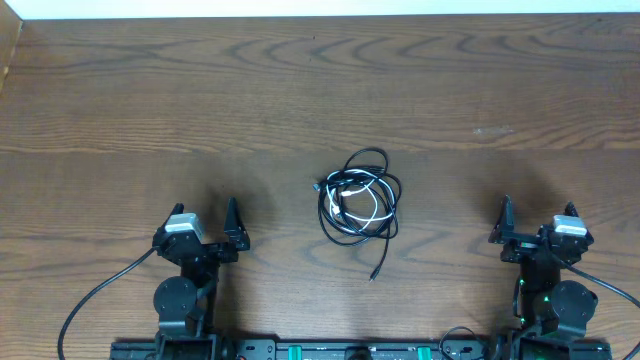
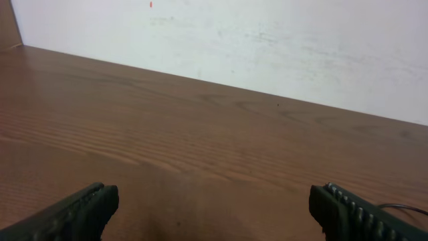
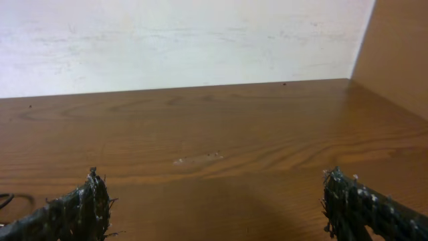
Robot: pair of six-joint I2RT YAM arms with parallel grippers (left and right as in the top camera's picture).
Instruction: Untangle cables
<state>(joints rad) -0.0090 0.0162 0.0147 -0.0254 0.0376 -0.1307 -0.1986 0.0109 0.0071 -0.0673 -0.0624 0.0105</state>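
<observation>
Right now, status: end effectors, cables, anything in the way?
Open and empty: left end effector, right end effector. One black-and-white tangle of cables lying between them, touching neither. Nothing seen in the way.

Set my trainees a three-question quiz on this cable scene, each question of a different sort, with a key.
1. True or false: the left gripper holds the cables.
2. Besides black ones, the pile has a cord of which colour? A) red B) white C) blue
3. Is the right gripper open or shut?

Key: 1 false, the cables lie on the table between the arms; 2 B, the white cord; 3 open.
</observation>
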